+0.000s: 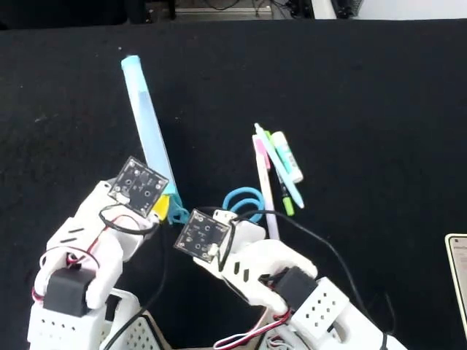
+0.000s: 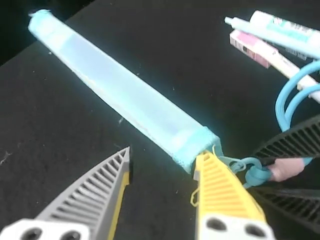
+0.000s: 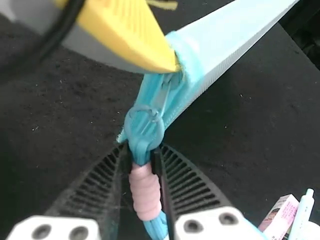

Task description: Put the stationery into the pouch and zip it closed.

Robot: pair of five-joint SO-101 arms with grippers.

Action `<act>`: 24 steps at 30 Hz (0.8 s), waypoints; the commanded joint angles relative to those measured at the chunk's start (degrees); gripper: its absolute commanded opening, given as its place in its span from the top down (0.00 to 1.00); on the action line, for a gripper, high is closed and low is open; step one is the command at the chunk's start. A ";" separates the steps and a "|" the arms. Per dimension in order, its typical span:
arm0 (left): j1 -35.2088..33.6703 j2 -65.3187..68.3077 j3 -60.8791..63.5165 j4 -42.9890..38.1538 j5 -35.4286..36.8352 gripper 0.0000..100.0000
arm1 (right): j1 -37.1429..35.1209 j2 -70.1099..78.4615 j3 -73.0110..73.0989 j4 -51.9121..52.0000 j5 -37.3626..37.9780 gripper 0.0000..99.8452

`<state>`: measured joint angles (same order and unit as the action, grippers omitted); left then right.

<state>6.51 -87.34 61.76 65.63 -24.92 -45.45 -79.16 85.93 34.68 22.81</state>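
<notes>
Pouch: a long, slim pouch [image 1: 149, 131] of frosted pale-blue plastic has its near end held up off the black felt-like table cloth [image 1: 365, 109]. It runs from about 11 o'clock in toward the middle of the table, and a band of fuzzy teal fabric caps each end.
Zip pull: a teal ring-shaped zip pull [image 3: 145, 125] hangs off the pouch's near end. Just behind it a ribbed pink bead [image 3: 145, 187] is threaded on a teal cord.
Left gripper: the left gripper [image 2: 162, 155] sits at the pouch's near end, part open with nothing between its jaws. Its yellow ribbed finger [image 2: 220, 190] touches the teal cap. Its grey ribbed finger [image 2: 95, 195] stands apart over bare cloth at 9 o'clock of that end.
Right gripper: the right gripper [image 3: 141, 150] has its black ribbed jaws pinched tight on the pink bead and its cord, at about 4 o'clock of the pouch's near end.
Cord loop: a smooth teal cord loop [image 1: 244, 198] curls on the cloth at 3 o'clock of the zip pull.
Stationery: all of it lies outside the pouch, at about 3 o'clock of the pouch's middle and well apart from it. A slim white-and-pink pen [image 1: 264, 182], a teal pen [image 1: 281, 164], a green marker [image 1: 287, 204] and a stubby white tube [image 1: 288, 154] overlap in a loose fan.
</notes>
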 commanded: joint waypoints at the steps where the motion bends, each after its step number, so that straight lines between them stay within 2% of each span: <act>1: -1.19 -1.93 -0.48 -1.23 2.81 0.77 | 1.23 -1.36 -0.92 -1.32 0.26 0.99; 4: -2.33 -2.55 -0.40 -1.41 4.57 0.77 | 3.60 -1.27 -2.15 -0.97 0.09 0.99; 11: -8.75 -2.20 5.14 -8.97 5.98 0.77 | 4.13 -1.27 -5.58 4.31 0.00 0.99; 20: -12.35 -2.37 4.35 -9.14 9.14 0.77 | 4.31 -1.36 -5.49 2.20 -0.18 0.99; 24: -12.35 -2.29 4.53 -7.82 8.79 0.77 | 4.31 -1.27 -5.32 1.41 -4.66 0.99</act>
<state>-3.08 -89.36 68.18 58.15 -16.66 -42.37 -80.66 83.03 36.88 20.53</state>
